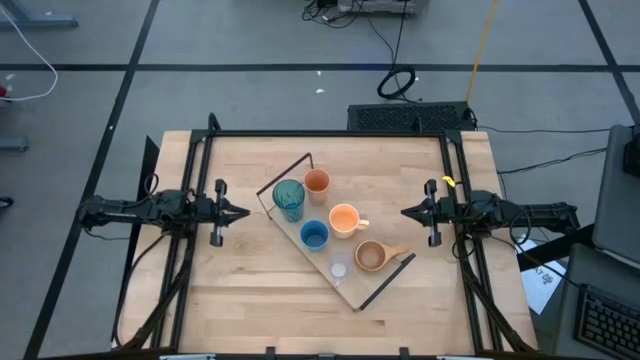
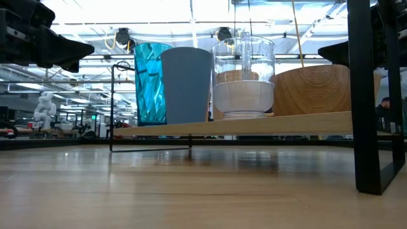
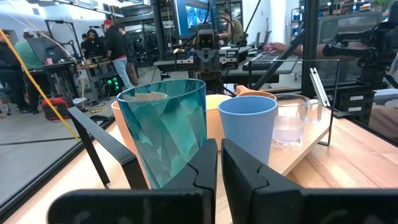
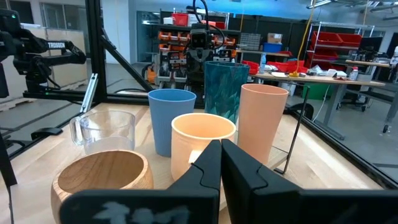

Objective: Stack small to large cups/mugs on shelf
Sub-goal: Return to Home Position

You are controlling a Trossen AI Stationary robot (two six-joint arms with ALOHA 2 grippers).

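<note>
The light-wood shelf [image 1: 350, 282] lies slantwise mid-table, raised on black wire brackets [image 1: 388, 280]. Six vessels stand upright on it on their bases: the teal tumbler [image 1: 288, 198], small orange cup [image 1: 317, 181], orange mug [image 1: 344, 219], blue cup [image 1: 314, 235], clear glass [image 1: 339, 269] and tan mug [image 1: 371, 256]. My left gripper [image 1: 240, 211] hovers shut at the table's left, pointing level at the tumbler [image 3: 165, 134]. My right gripper [image 1: 408, 212] hovers shut at the right, pointing level at the orange mug [image 4: 202, 143]. Neither touches anything.
Black frame rails [image 1: 330, 134] run along the table's far and side edges. Bare wooden tabletop [image 1: 260, 310] lies near the front edge and between each gripper and the shelf. People stand in the room beyond the table [image 3: 115, 50].
</note>
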